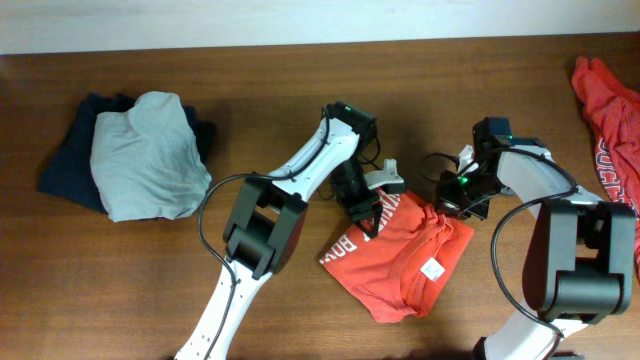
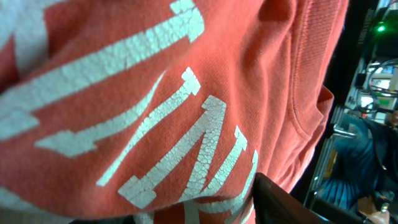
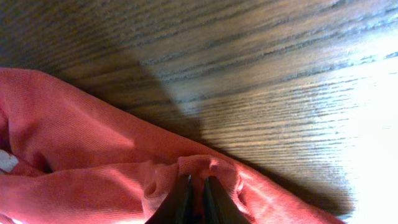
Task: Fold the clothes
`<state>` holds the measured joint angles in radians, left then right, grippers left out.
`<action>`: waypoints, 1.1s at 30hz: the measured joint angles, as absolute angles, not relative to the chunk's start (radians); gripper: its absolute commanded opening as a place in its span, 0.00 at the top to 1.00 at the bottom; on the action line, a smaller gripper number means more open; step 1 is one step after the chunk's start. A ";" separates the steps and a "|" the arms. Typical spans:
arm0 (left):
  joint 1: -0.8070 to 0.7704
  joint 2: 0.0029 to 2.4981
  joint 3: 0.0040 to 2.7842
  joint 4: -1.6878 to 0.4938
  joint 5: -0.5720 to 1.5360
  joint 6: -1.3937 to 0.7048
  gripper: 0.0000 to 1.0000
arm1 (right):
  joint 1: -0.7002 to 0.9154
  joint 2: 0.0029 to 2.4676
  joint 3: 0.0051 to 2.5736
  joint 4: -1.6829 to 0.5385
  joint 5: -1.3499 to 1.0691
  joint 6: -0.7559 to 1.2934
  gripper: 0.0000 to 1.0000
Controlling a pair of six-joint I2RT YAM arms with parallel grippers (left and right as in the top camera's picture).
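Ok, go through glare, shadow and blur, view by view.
Overhead: even light, sharp, no glare on the T-shirt. Left wrist: white lettering crisp, background at right dim, soft. Right wrist: harsh glare on the wooden table, dark shadow beside the T-shirt.

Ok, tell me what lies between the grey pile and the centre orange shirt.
Overhead view: the left arm and its black cable cross bare table there.

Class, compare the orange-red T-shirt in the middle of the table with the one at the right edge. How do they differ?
The middle T-shirt lies partly folded and compact; the edge T-shirt sprawls, cut off by the picture. The right claw pinches the middle T-shirt; the edge T-shirt lies untouched. Both are orange-red with white lettering.
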<state>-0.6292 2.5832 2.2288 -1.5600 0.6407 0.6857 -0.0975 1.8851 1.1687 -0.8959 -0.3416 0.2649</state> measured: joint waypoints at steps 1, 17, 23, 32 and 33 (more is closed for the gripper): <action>-0.631 2.585 2.229 -1.560 0.645 0.681 0.48 | -0.098 1.885 1.169 -0.897 -0.342 0.264 0.87; -0.374 2.594 2.226 -1.377 0.701 0.323 0.99 | -0.244 1.886 1.310 -0.994 -0.488 0.200 0.86; -0.289 2.594 2.226 -1.331 0.712 0.196 0.96 | -0.194 1.886 1.332 -1.069 -0.555 0.115 0.95; -0.311 2.594 2.225 -1.340 0.717 0.139 0.40 | 0.071 1.886 1.329 -0.704 -0.576 0.081 0.96; -0.313 2.594 2.225 -1.340 0.717 0.135 0.40 | 0.098 1.886 1.328 -0.667 -0.575 0.084 0.96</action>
